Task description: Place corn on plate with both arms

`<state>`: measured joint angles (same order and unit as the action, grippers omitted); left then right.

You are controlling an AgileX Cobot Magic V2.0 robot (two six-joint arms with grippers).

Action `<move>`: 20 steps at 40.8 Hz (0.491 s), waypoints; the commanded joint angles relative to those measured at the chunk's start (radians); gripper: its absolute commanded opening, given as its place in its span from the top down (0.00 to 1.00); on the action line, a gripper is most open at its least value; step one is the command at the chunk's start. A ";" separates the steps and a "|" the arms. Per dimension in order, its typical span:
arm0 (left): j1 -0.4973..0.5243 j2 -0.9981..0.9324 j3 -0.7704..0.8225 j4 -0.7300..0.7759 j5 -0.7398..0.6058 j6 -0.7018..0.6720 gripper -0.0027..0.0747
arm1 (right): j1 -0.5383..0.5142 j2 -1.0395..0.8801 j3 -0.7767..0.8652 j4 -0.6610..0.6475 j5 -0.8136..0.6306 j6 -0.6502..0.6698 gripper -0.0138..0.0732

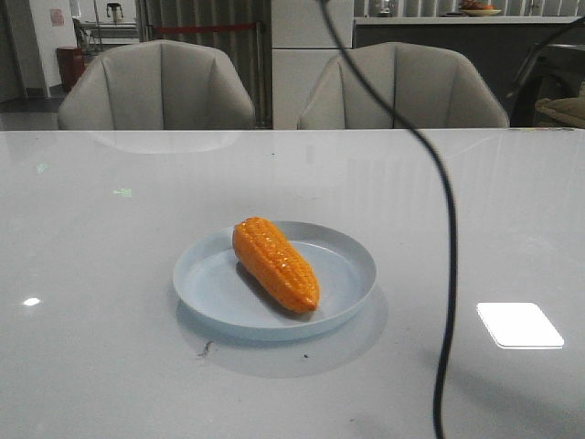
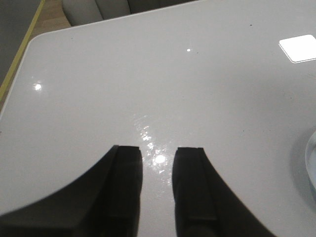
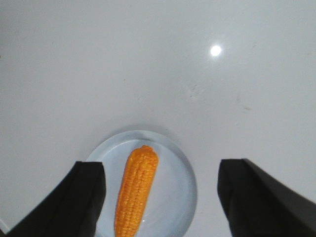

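Front view: the corn point(image 1: 274, 263) lies on its side inside the pale blue plate point(image 1: 352, 297), blunt end toward the far rim, tapered tip toward the near rim. The plate sits near the middle of a glossy white table point(image 1: 110, 274) that mirrors a bright ceiling panel and a few small lights. A dark cable point(image 1: 448, 274) hangs down in front of the camera, to the right of the plate. Beyond the far table edge stand two grey padded chairs point(image 1: 155, 87), and behind them a dim room with a counter and a red bin. Neither gripper appears here.

Left wrist view: the left gripper point(image 2: 158, 163) hangs over bare tabletop, its two black fingers point(image 2: 126, 182) a narrow gap apart with nothing between them, so it is released. A sliver of the plate's rim point(image 2: 312, 163) shows well off to one side of the fingers. The rounded table corner and a strip of wooden floor lie ahead.

Right wrist view: the right gripper point(image 3: 163, 197) is spread wide and empty above the plate point(image 3: 182, 182). The corn point(image 3: 136, 192) lies on the plate below, between the two fingers point(image 3: 89, 197), nearer this one, touching neither. The surrounding tabletop shows faint smudges and one round light reflection.
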<state>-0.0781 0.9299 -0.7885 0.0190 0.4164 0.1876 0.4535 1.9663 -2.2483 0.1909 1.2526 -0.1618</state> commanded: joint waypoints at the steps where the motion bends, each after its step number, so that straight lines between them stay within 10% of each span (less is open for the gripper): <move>1: 0.002 -0.012 -0.037 -0.006 -0.078 -0.010 0.63 | -0.050 -0.149 -0.037 -0.034 0.076 -0.009 0.18; 20: 0.002 -0.012 -0.037 -0.006 -0.078 -0.010 0.63 | -0.398 -0.482 0.218 -0.064 0.057 -0.008 0.18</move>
<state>-0.0781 0.9299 -0.7885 0.0190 0.4164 0.1876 0.1014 1.5707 -2.0877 0.1246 1.2526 -0.1618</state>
